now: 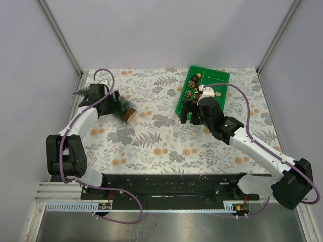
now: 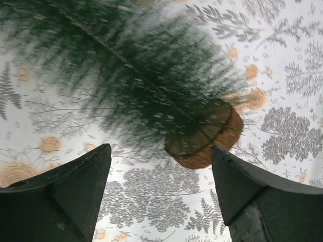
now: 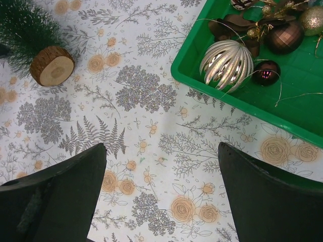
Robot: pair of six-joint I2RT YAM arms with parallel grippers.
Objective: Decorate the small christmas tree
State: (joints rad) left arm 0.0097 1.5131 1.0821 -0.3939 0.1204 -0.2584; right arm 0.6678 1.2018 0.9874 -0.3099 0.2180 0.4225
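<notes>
The small christmas tree (image 1: 120,107) lies on its side at the table's left, its wooden disc base (image 1: 130,115) pointing right. My left gripper (image 1: 110,103) hovers right over it. In the left wrist view the tree (image 2: 126,75) is a blurred mass just beyond my open left gripper (image 2: 159,166), and tablecloth and part of the wooden base show between the fingers. My right gripper (image 1: 187,115) stands open above the cloth by the near-left corner of the green bin (image 1: 218,80). In the right wrist view the right gripper (image 3: 161,151) holds nothing, and the tree (image 3: 25,27) lies far left.
The green bin (image 3: 212,85) holds a silver ribbed ball (image 3: 227,64), a brown faceted ball (image 3: 285,36), a small dark red ball (image 3: 266,72) and pine cones. Floral cloth (image 1: 161,141) covers the table. Grey walls close the left, back and right sides.
</notes>
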